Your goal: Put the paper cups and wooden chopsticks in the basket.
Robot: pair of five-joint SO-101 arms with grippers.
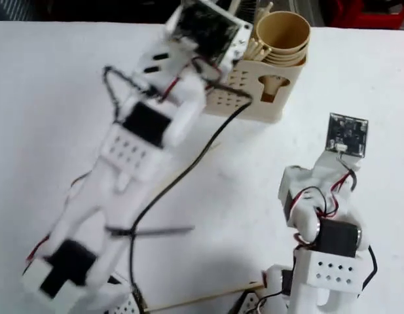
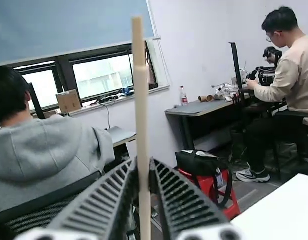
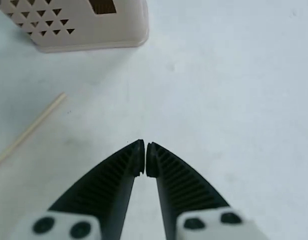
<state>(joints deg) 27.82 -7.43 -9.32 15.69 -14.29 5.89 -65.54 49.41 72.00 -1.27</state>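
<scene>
Pinching a wooden chopstick (image 2: 139, 100) between its jaws, the left end effector (image 2: 143, 167) is hanging at the far left corner of the basket (image 1: 251, 98). I'd be tilting the stick tip-down beside the paper cups (image 1: 283, 33) before releasing. The right end effector (image 3: 145, 157) is resting pressed together, empty.

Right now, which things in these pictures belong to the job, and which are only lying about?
For the job:
basket
paper cups, stacked in the basket
held chopstick, gripped in the left hand
loose chopstick, lying on the table

Only lying about, in the room behind:
black bag
bottle
cardboard box
</scene>
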